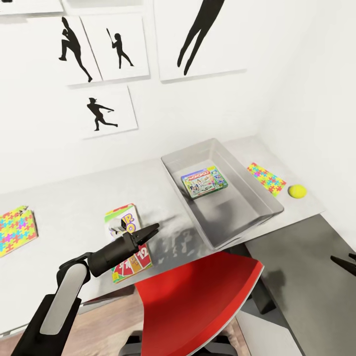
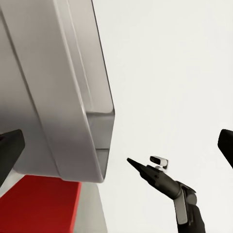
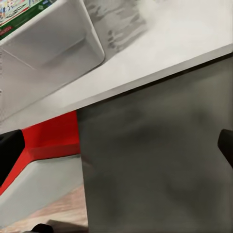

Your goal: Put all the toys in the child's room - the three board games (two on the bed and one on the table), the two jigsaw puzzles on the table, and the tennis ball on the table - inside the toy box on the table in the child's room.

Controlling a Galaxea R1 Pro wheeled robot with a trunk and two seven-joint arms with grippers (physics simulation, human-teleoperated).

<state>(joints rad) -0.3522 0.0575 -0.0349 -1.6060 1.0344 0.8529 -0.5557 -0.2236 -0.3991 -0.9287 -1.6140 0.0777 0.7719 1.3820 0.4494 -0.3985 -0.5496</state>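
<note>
The grey toy box (image 1: 267, 198) stands on the white table (image 1: 74, 217) with one board game (image 1: 204, 181) lying inside. A second board game (image 1: 127, 242) lies flat near the table's front edge. My left gripper (image 1: 151, 231) hovers just above it, open and holding nothing, its fingers (image 2: 9, 150) wide apart in the left wrist view. One jigsaw puzzle (image 1: 17, 230) lies at the far left, another (image 1: 266, 178) right of the box, beside the yellow tennis ball (image 1: 297, 191). My right gripper (image 1: 346, 259) hangs open and empty off the table's right front corner, also visible (image 2: 138, 167) past the box's corner (image 2: 97, 141).
A red chair (image 1: 198, 301) stands pushed in at the table's front, below the toy box. Silhouette pictures (image 1: 109, 111) hang on the white wall behind. The table's front edge (image 3: 145, 80) and a dark grey panel (image 3: 155, 160) under it face the right wrist camera.
</note>
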